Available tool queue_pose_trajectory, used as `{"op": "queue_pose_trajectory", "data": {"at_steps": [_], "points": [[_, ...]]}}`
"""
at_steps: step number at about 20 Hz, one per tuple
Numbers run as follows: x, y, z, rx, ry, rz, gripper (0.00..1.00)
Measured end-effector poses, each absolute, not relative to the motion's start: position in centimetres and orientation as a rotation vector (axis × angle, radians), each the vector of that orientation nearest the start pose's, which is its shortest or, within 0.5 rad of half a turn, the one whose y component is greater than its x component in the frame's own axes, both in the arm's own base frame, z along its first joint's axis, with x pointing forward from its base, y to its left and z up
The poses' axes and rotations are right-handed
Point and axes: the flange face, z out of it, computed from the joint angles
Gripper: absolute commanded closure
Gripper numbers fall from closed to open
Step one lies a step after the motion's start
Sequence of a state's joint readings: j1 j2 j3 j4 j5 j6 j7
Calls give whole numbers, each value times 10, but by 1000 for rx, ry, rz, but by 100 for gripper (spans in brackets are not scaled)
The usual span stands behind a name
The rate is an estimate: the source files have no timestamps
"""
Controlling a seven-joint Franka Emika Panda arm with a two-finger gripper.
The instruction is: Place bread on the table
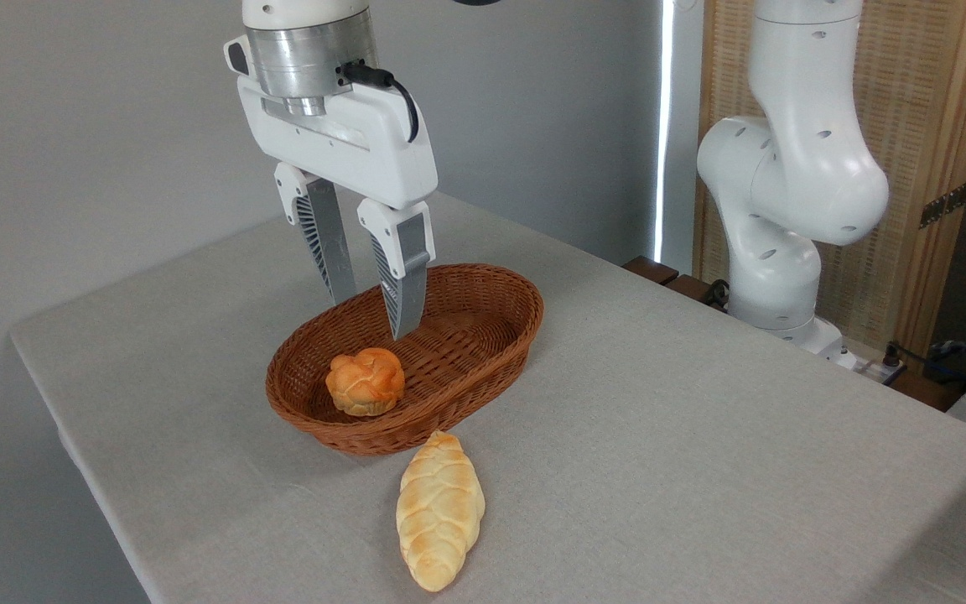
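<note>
Hovering fully open and empty, white two-finger gripper (372,317) is clearing brown wicker basket (483,369); pale braided bread (439,520) is lying on grey-beige table (701,436); retreat upward advisable.

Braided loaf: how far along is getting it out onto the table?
Done, by the look of it: the braided loaf lies on the table, just outside the basket. The gripper hangs open and empty over the basket. The round bun sits inside.

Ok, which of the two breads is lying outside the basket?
The long pale braided loaf, lying on the table. The round orange bun sits inside the wicker basket.
</note>
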State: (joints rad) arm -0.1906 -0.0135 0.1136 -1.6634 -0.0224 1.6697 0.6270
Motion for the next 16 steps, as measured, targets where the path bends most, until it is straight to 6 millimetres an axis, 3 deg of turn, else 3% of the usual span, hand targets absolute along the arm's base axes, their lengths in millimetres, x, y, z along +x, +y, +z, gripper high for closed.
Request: {"op": "queue_pose_trajectory", "data": {"at_steps": [16], "points": [[555,-45,600,-2933,1165,-49,0]]}}
